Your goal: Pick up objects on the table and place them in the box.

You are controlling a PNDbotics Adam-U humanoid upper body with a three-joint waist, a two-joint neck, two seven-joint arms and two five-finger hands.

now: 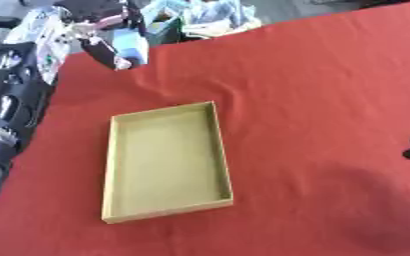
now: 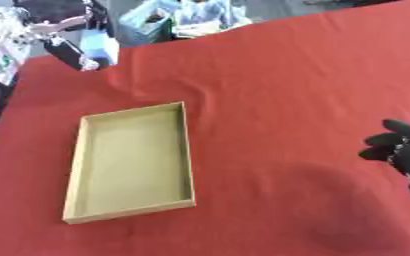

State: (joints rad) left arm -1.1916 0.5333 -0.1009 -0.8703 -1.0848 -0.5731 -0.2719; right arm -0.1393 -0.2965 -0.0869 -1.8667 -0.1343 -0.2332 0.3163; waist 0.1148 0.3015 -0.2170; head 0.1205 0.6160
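A shallow tan cardboard box [image 1: 223, 155] lies on the red cloth left of centre, with nothing inside it. My left arm runs up the left edge, and my left hand [image 1: 106, 52] is at the table's far left corner, right beside a pale blue object [image 1: 137, 49]. Whether the hand holds that object is not clear. My right hand [image 2: 399, 146] shows at the right edge, low over the cloth, its dark fingers spread and relaxed with nothing in them.
Beyond the table's far edge lies a clutter of blue and white bags and packets [image 1: 200, 17]. The red cloth [image 1: 322, 90] has a few folds near the box's far side. My left arm's black and silver joints [image 1: 3, 100] fill the left edge.
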